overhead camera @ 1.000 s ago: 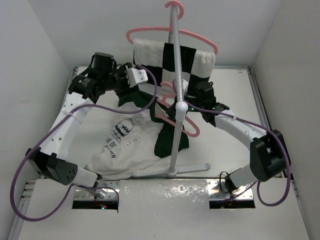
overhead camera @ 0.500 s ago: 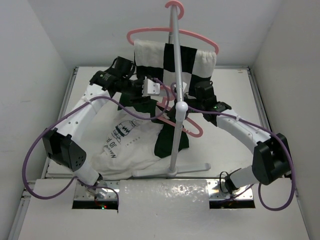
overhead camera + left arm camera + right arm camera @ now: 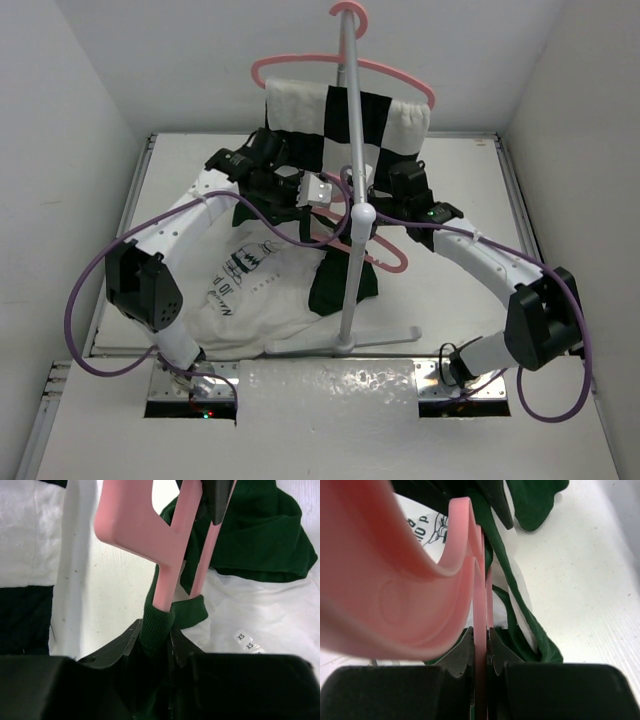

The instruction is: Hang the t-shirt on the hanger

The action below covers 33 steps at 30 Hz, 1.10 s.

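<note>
Shirt (image 3: 255,290) mostly flat on worktop (image 3: 455,300), centre-left of overhead view. Green collar (image 3: 159,622) up at hanger (image 3: 165,575) arm tip. Left end effector (image 3: 159,641) pinching collar around that tip. Right end effector (image 3: 480,641) pressed together on hanger bar. Risks: narrow collar may slip off tip or bunch if pull outruns hanger. Pole (image 3: 350,290) close, snag possible.
</note>
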{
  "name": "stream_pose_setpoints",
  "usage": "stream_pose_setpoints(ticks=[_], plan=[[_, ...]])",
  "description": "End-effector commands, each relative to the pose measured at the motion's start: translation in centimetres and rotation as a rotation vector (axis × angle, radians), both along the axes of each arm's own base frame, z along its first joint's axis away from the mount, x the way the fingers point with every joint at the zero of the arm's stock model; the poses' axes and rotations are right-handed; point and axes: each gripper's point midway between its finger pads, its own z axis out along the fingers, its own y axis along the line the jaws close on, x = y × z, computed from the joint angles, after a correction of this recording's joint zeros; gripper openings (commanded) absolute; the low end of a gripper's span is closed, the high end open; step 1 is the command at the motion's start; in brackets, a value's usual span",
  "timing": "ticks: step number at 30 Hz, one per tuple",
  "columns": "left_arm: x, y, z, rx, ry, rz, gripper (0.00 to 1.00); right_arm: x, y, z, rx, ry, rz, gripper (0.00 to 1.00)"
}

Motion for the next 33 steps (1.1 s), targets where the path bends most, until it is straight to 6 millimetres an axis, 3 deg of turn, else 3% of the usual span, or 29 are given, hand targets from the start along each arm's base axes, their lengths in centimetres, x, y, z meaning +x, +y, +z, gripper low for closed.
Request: stream_pose_setpoints(ticks=[1,5,8,11,12,13,14,15,16,17,19,20,21,24,25,26,27,29,30,33], plan=[[-0.3,-0.2,-0.1,-0.004,0.013,0.014,0.12,0.4,1.9,6.7,0.134,-0.189,0.09,0.0],[-2.1,-0.3,0.0,-0.012,0.065,-0.022,0.03,0.7,2.4,7.3,0.165,-0.199,0.095,0.0],[-3.1,-1.1,1.4,-0.069,0.097,-0.024,0.0,1.5,2.7,6.8,0.161,-0.19,0.086,0.0],[-2.5,-1.6,1.6,-0.098,0.098,0.05,0.0,3.2,2.9,6.7,0.161,-0.193,0.035,0.0],[-1.8,-0.8,0.5,-0.055,0.089,0.114,0.0,3.6,2.9,6.6,0.164,-0.17,-0.004,0.11],[-0.3,-0.7,0.7,-0.064,0.038,0.172,0.0,4.3,2.5,6.1,0.154,-0.149,-0.051,0.25],[0.2,0.1,-0.3,-0.05,0.068,0.279,0.0,5.3,1.9,5.7,0.127,-0.152,-0.124,0.41],[1.5,1.5,-0.5,-0.019,0.028,0.377,0.0,5.8,1.4,5.5,0.119,-0.128,-0.178,0.66],[2.5,2.5,-0.4,-0.045,0.035,0.474,0.0,6.2,0.7,5.3,0.108,-0.113,-0.234,0.74],[2.7,3.5,-1.1,-0.036,0.046,0.534,0.0,7.3,-1.0,5.2,0.089,-0.12,-0.352,0.79],[2.7,4.1,-0.6,-0.074,0.049,0.614,0.0,8.4,-3.3,5.2,0.101,-0.08,-0.551,0.9],[2.4,4.3,-1.2,-0.078,0.066,0.638,0.0,8.4,-5.1,5.0,0.1,-0.072,-0.657,0.92],[2.3,4.1,-0.3,-0.127,0.068,0.669,0.0,9.2,-7.8,4.5,0.104,-0.044,-0.857,0.93],[2.0,3.4,-0.6,-0.181,0.132,0.717,0.0,8.1,-11.7,3.2,0.166,0.011,-1.107,0.88],[2.0,3.1,-0.5,-0.199,0.145,0.727,0.0,7.7,-11.7,2.7,0.19,0.031,-1.113,0.86],[2.1,2.9,-0.5,-0.211,0.159,0.737,0.0,6.8,-11.4,0.8,0.188,0.07,-1.092,0.83],[2.2,2.8,-0.5,-0.221,0.17,0.745,0.0,6.5,-10.5,0.0,0.215,0.118,-1.068,0.8],[2.3,2.4,0.0,-0.246,0.189,0.756,0.0,5.3,-7.7,-1.8,0.225,0.208,-0.953,0.64],[2.2,2.1,0.0,-0.252,0.201,0.751,0.0,5.1,-6.7,-3.6,0.196,0.265,-0.927,0.6],[2.0,2.0,-0.3,-0.251,0.219,0.751,0.0,4.7,-3.8,-4.3,0.244,0.305,-0.841,0.57]])
